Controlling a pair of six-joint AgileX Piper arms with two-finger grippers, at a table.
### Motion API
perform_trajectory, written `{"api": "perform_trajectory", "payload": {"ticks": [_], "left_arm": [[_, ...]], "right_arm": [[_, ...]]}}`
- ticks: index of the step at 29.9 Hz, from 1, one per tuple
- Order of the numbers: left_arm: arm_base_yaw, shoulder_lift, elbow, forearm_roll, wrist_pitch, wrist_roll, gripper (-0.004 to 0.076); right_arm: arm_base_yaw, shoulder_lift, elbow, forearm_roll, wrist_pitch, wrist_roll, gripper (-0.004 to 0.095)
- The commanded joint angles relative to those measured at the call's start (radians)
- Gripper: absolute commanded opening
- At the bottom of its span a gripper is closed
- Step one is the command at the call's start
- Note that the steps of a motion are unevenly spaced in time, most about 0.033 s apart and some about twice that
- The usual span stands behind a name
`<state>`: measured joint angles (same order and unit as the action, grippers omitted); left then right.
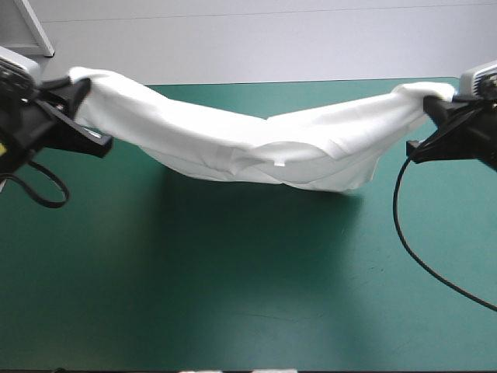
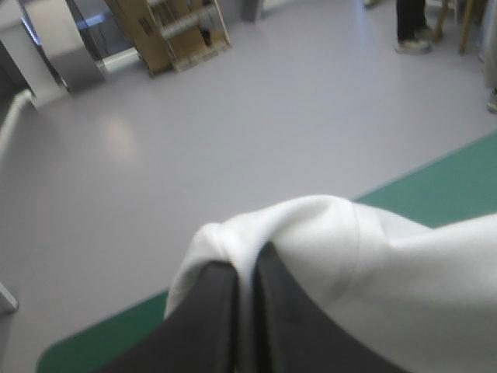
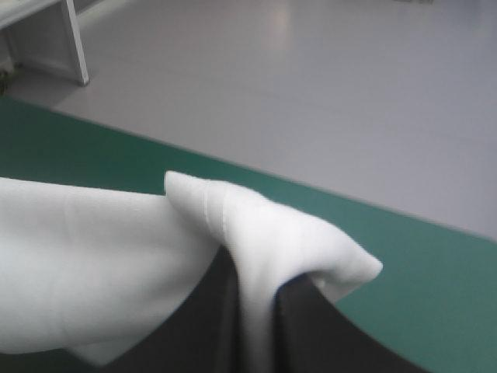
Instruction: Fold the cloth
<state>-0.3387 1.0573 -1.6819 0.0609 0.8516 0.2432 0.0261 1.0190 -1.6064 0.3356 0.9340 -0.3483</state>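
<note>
One white T-shirt [image 1: 256, 148] hangs as a single sagging band between two grippers above the teal-green table [image 1: 233, 295], across the table's far half. The left gripper [image 1: 80, 92] pinches one end near the table's far left corner; the right gripper [image 1: 432, 99] pinches the other end near the far right corner. Both ends are raised and the middle droops lowest, slightly to the right of centre, over one dark shadow on the cover. It cannot be told from the high view whether the lowest fold touches the table or hangs clear of it. The cloth lies in several long lengthwise folds, and one small white tab [image 1: 278, 164] shows near its middle. In the left wrist view, the left gripper [image 2: 247, 260] has its two black fingers [image 2: 210, 311] drawn almost together, with one thin ridge of T-shirt [image 2: 404, 287] squeezed between them and bulging over their tips; the rest of the cloth spreads away to one side of the gripper. In the right wrist view, the right gripper [image 3: 252, 272] likewise has two black fingers [image 3: 311, 326] nearly closed on a bunched corner of the T-shirt [image 3: 93, 264], which rises in one peak above the tips and stretches off beside the gripper. Count: one T-shirt, two grippers, four fingers, both grippers clamped on cloth.
</note>
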Motion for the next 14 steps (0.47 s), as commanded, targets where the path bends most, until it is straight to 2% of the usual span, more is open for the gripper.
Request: {"api": "perform_trajectory", "payload": {"ticks": [1, 9, 14], "left_arm": [[-0.004, 0.013, -0.207, 0.033, -0.043, 0.037, 0.0019], [-0.004, 0.049, -0.557, 0.021, -0.037, 0.093, 0.0019], [-0.004, 0.049, -0.682, 0.014, -0.039, 0.128, 0.0019]], "right_arm": [[-0.004, 0.0, -0.146, 0.02, -0.095, -0.018, -0.0014], [-0.004, 0.0, -0.419, 0.024, -0.115, -0.048, -0.0014], [-0.004, 0.0, -0.571, 0.033, -0.115, -0.063, -0.0014]]}}
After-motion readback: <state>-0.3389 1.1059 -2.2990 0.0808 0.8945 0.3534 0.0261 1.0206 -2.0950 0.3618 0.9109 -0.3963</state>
